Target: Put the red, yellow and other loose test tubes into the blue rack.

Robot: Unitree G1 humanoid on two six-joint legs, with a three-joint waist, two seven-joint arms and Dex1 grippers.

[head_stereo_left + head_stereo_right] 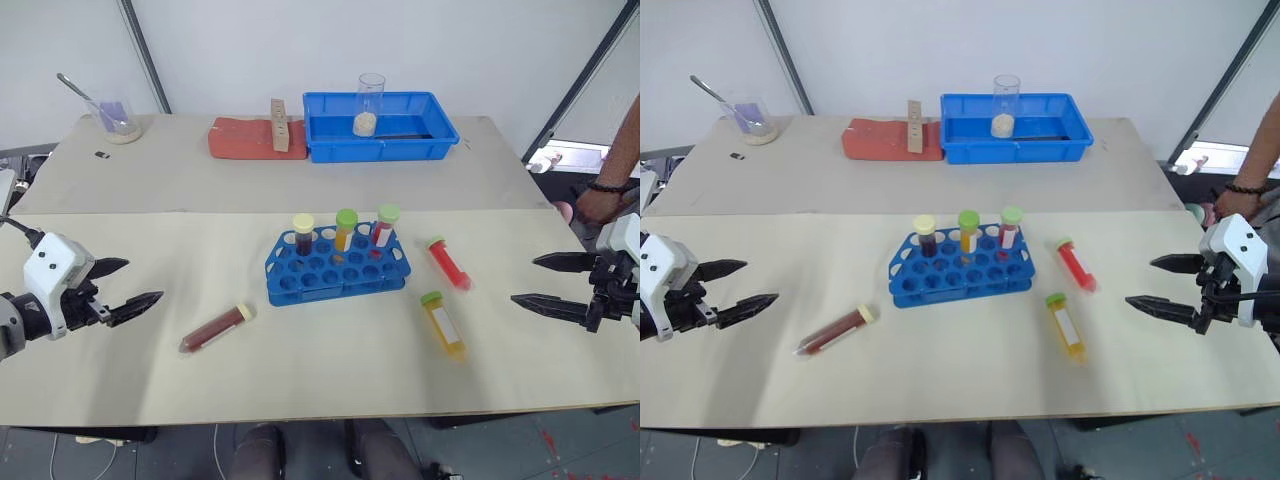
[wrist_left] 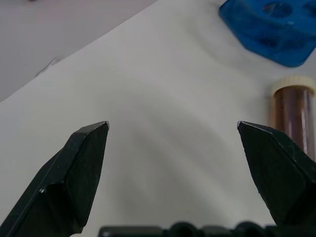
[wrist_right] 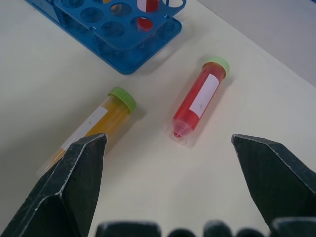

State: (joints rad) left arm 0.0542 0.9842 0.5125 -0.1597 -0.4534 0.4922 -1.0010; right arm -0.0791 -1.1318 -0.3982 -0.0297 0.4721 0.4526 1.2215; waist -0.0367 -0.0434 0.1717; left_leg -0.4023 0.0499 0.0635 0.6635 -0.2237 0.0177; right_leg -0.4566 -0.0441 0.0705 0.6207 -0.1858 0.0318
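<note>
standing upright in the back row of the blue rack [image 1: 337, 266] are three tubes: a dark red one with a cream cap [image 1: 303, 233], a yellow one with a green cap [image 1: 345, 228], and a red one with a green cap [image 1: 384, 224]. rack sits mid-surface [image 1: 300, 380], its other holes empty.

three loose tubes lie flat on the surface. dark red tube with cream cap [image 1: 216, 327] lies to the rack's left and nearer the robot, cap toward the rack. red tube with green cap [image 1: 448, 262] lies just right of the rack. yellow tube with green cap [image 1: 442, 323] lies nearer the robot than the red one, apart from it.

left hand [image 1: 128, 286] hovers at the surface's left side, fingers spread wide, nothing between them; the dark red tube is near it. right hand [image 1: 532, 281] hovers at the right side, also wide open and empty, facing the red and yellow tubes.

far end: blue tray [image 1: 380, 127] with a glass beaker [image 1: 369, 104] in it, red block [image 1: 250, 138], beaker with a spoon [image 1: 115, 120]. a person's hand [image 1: 598, 203] shows at the right edge.
</note>
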